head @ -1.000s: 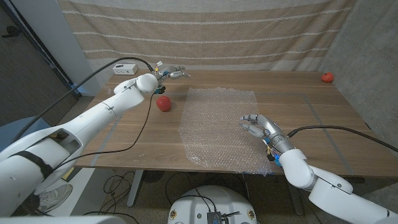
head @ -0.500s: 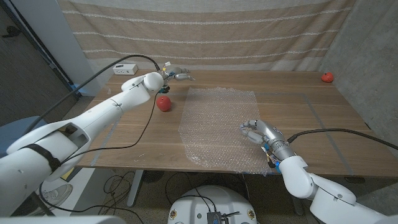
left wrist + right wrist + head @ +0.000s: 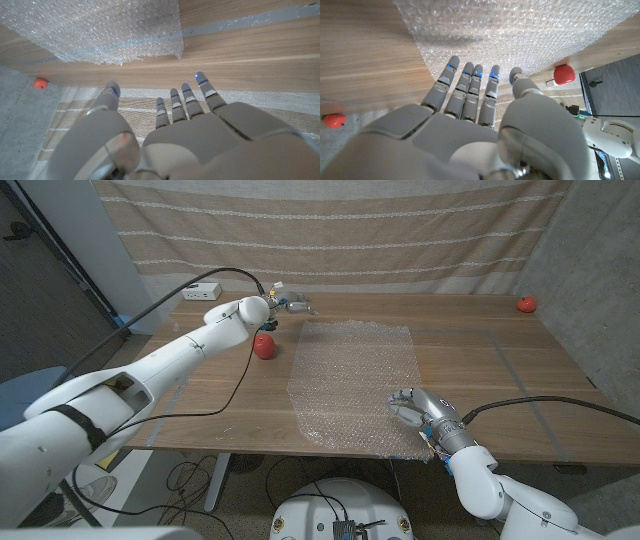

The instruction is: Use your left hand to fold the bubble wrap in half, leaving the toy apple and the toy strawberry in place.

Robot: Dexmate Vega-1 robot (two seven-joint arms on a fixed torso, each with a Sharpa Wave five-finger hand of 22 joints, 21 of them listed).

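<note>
Just before the wrap (image 3: 355, 385) far corner, left hand (image 3: 290, 303) has been advanced, fingers spread, nothing held; grasp is next.

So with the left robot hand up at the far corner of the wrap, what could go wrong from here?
The toy apple sits just beside the left arm, so a sweep could probably knock it. The right robot hand sits over the bubble wrap near its front edge, and may pin or drag it. The left robot hand is open, nothing gripped yet.

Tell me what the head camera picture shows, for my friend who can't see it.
A flat sheet of bubble wrap lies on a wooden table. The robot's left hand hovers at its far corner, beside a toy apple; the right hand is at its near edge.
</note>
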